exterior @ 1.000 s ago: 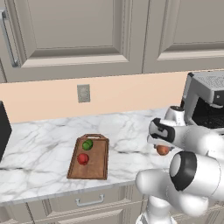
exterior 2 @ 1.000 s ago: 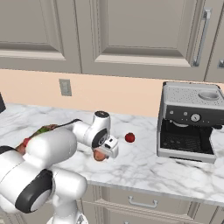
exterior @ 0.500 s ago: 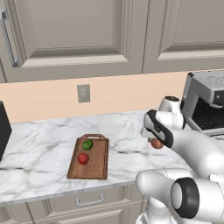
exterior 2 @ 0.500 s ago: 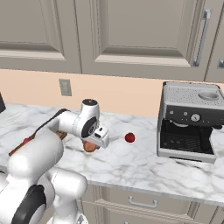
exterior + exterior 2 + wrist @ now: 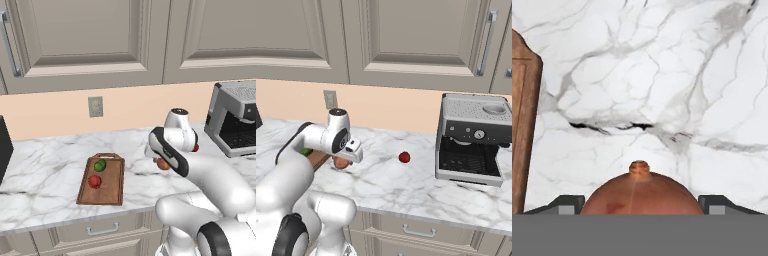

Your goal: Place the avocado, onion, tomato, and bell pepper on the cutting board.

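My claw (image 5: 641,207) is closed on the onion (image 5: 641,192) at its widest girth; smooth, round, light, probably slip-prone

Worktop: white grey-veined marble worktop (image 5: 45,165)
Wall: peach backsplash (image 5: 386,107) with a grey outlet plate (image 5: 95,106)
Cabinets: grey panelled upper cabinets (image 5: 85,40), grey drawers (image 5: 421,232) below
Appliance: silver coffee machine (image 5: 472,140)

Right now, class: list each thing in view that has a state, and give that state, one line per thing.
pincer: shut on the onion, above the counter
onion: held, lifted off the counter
avocado: on the cutting board
red ball: on the cutting board
cutting board: flat on the counter
second red ball: loose on the counter
cabinet doors: closed
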